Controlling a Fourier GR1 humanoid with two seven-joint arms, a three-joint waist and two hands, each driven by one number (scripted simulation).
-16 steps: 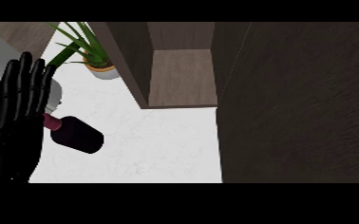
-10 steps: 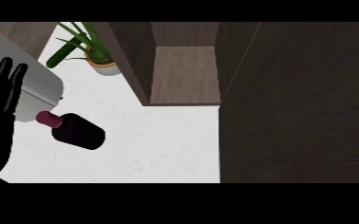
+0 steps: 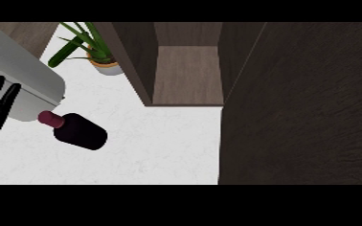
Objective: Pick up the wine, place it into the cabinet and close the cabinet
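Only dark wine bottle point(image 3: 81, 130), red cap, upright on white counter point(image 3: 163, 148), left robot hand point(image 3: 8, 103) edge-cropped, grip unclear

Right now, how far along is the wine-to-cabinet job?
Early. Nothing is done yet: the wine bottle stands on the white counter, unheld. The left hand shows only at the left edge; its grip cannot be judged. Left to do: grasp the bottle, put it in the open cabinet, close the door.
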